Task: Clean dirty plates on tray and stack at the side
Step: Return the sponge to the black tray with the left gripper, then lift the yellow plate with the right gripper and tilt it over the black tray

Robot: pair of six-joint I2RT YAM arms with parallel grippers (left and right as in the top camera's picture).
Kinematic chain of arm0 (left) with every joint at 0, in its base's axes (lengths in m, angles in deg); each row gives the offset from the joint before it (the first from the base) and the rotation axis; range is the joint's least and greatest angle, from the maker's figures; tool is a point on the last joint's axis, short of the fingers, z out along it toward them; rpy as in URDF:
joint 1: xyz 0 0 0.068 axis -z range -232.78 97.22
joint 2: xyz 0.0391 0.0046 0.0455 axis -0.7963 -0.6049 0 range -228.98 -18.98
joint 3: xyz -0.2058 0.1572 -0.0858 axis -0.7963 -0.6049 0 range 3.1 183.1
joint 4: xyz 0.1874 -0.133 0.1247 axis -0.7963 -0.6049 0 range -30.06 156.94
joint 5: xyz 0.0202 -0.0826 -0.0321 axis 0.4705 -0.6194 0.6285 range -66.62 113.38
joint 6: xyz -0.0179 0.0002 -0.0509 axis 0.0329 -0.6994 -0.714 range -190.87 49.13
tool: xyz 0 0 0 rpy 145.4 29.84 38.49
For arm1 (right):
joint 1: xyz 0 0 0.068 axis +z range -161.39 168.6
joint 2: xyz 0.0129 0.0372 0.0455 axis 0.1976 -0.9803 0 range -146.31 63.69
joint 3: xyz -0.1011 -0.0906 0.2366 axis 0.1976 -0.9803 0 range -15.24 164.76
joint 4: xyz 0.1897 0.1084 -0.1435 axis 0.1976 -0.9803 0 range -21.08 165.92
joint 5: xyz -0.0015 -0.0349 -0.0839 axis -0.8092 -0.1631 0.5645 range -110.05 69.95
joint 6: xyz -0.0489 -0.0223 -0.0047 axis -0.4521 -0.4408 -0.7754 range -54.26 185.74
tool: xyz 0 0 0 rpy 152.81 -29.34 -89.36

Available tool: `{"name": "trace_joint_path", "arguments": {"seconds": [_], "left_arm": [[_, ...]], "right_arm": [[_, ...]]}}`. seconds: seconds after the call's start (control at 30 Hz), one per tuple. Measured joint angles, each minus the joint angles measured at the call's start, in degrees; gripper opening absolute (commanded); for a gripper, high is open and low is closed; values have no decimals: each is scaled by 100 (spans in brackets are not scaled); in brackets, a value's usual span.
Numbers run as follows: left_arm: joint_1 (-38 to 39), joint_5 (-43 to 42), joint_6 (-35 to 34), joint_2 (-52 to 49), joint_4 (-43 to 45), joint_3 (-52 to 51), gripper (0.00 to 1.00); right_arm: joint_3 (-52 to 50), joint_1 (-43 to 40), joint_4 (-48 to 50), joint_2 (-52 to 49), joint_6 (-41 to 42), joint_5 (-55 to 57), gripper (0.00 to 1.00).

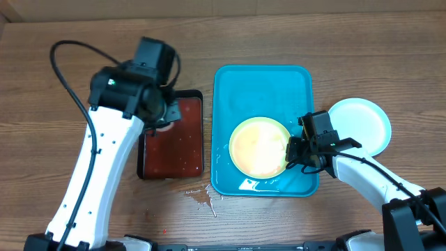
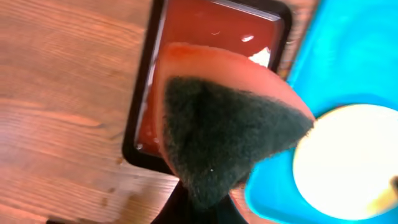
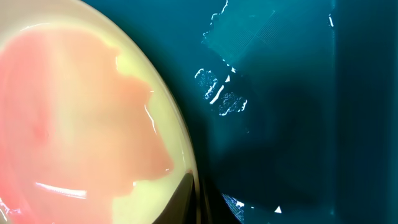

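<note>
A yellow-green rimmed plate (image 1: 259,146) lies in the turquoise tray (image 1: 261,80), its pale centre covered by a thin pinkish wet film (image 3: 68,106). My right gripper (image 1: 294,150) is shut on the plate's right rim; in the right wrist view its fingers (image 3: 186,202) pinch the edge. A light-blue rimmed plate (image 1: 361,124) rests on the table to the right of the tray. My left gripper (image 1: 166,117) hovers over the dark-red tray, shut on a sponge (image 2: 230,130) with an orange body and a dark green scrub face.
The small black-rimmed dark-red tray (image 1: 174,150) sits left of the turquoise tray. Water drops (image 1: 202,196) lie on the wooden table near the tray's front left corner. Wet streaks (image 3: 221,96) shine on the tray floor.
</note>
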Motion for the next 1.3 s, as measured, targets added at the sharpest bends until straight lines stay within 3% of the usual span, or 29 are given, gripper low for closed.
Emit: {"name": "trace_joint_path", "arguments": {"seconds": [0.2, 0.23, 0.3, 0.47, 0.73, 0.83, 1.0, 1.3], "left_arm": [[-94, -186, 94, -223, 1753, -2090, 6], [-94, -247, 96, -269, 2068, -2448, 22], [-94, -319, 103, -317, 2468, -2909, 34], [-103, -492, 125, -315, 2712, -3187, 48], [-610, -835, 243, -249, 1655, -2271, 67], [-973, -1069, 382, -109, 1298, -1561, 100], [-1744, -1558, 560, 125, 636, -173, 100], [-2264, -2277, 763, 306, 11, 1106, 100]], "right_arm": [[2, -24, -15, 0, -4, -46, 4], [2, -26, -20, 0, 2, -52, 4], [7, -28, -46, 0, 0, -61, 4], [210, -31, -675, 0, 0, -101, 4], [1460, -26, -2262, 17, -315, 59, 4], [2323, 63, -2844, 24, -509, 289, 4], [3521, 807, -3086, 79, -782, 951, 4], [3836, 2612, -1565, -354, -909, 2304, 4]]}}
